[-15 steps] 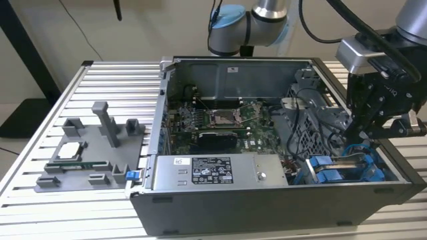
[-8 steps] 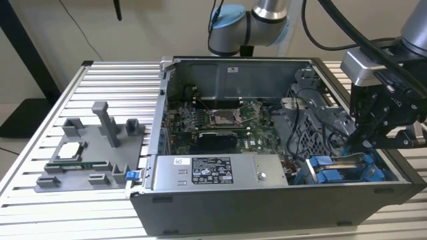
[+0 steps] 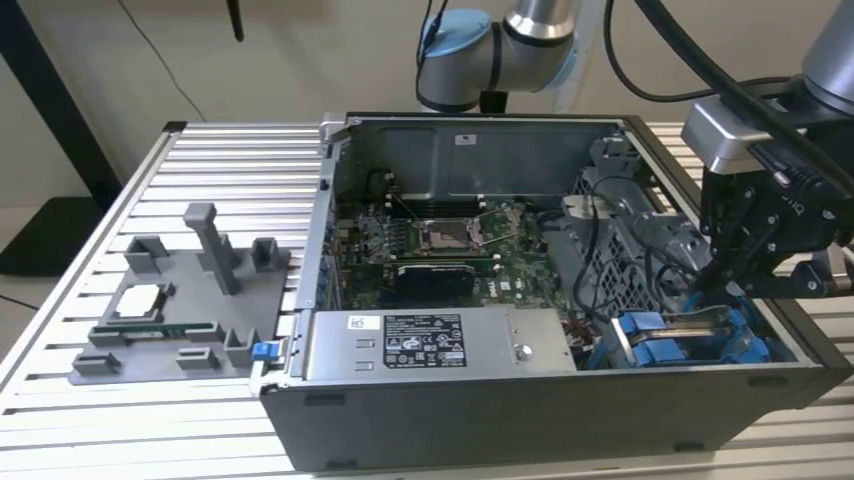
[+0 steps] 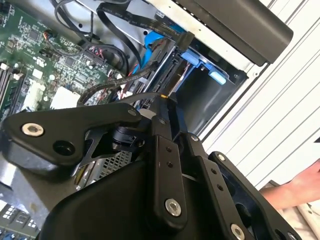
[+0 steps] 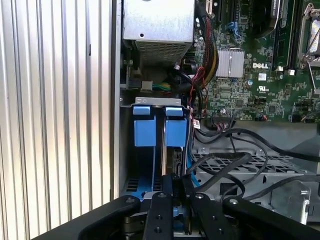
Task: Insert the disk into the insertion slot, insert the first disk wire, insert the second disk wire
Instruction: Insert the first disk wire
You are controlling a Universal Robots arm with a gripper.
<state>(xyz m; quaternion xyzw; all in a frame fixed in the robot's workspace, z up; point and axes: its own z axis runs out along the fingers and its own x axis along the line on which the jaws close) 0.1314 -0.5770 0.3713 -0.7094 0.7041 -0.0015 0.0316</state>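
**One disk in the slot, gripper clamped on a disk wire**

The gripper [image 3: 725, 292] hangs over the drive cage, lower right of the exterior view, inside the open computer case [image 3: 561, 420]. In the first wrist view the fingers [image 5: 167, 184] are clenched on the end of a black disk [image 5: 174, 156] wire. The disk stands on edge in the slot [image 5: 176, 127], with a neighbouring blue rail [image 5: 144, 130] just beside it.

In the way:
- Loose black cables [image 5: 235, 162] sprawl over the cage right next to the slot.
- A red-and-yellow wire bundle [image 5: 206, 55] runs down from the power supply box [image 5: 157, 20] toward the slot's far end.

Around:
- The motherboard [image 3: 441, 240] is mid-frame in the exterior view.
- A grey parts fixture [image 3: 187, 300] sits at the left on the slatted table [image 3: 134, 430], well apart.
- A person's hand [image 4: 300, 187] is outside the case in the second wrist view.
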